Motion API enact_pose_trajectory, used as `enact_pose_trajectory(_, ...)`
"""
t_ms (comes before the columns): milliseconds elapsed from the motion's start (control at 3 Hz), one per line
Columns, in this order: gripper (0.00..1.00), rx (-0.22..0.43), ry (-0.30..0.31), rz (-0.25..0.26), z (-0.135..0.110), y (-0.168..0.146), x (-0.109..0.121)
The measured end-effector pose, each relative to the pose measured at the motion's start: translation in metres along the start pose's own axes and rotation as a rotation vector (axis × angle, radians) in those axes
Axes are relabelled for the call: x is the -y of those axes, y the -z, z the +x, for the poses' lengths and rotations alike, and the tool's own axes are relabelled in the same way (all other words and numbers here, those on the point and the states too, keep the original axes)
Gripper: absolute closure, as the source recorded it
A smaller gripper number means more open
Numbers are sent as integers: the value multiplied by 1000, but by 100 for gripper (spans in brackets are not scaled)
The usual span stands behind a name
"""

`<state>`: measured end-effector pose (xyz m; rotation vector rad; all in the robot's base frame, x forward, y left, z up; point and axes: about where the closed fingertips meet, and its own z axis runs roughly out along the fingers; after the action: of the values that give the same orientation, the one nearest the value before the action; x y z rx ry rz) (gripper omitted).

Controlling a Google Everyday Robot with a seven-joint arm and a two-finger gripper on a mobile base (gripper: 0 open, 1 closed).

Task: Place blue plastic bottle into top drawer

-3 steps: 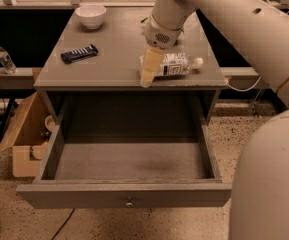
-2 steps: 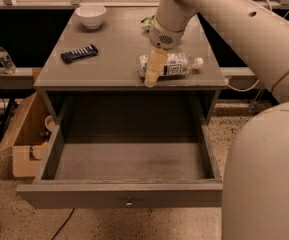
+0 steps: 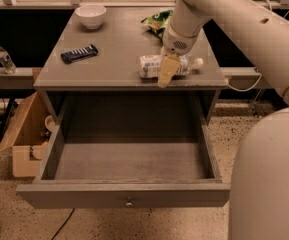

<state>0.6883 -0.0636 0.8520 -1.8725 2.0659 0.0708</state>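
Observation:
The blue plastic bottle (image 3: 149, 66) lies on its side on the grey cabinet top, near the front right edge, with its white cap (image 3: 198, 62) pointing right. My gripper (image 3: 166, 73) hangs down from the white arm and covers the bottle's middle, reaching just past the cabinet's front edge. The top drawer (image 3: 129, 196) is pulled wide open below. Its inside is bare and its small round knob (image 3: 129, 203) faces me.
On the cabinet top stand a white bowl (image 3: 90, 15) at the back left, a dark snack bar (image 3: 79, 53) at the left and a green chip bag (image 3: 156, 21) behind the gripper. A small water bottle (image 3: 4, 58) and an open cardboard box (image 3: 26, 134) are at the left.
My gripper has moved right, from the bottle's left end to over its middle. The bottle and the drawer have not moved.

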Motion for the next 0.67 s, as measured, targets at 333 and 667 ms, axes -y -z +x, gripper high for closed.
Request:
enact_pose_trajectory(333,54,0,25,-7,13,4,-8)
enact_pose_trajectory(667,78,-8,76,-13,21,22,-37)
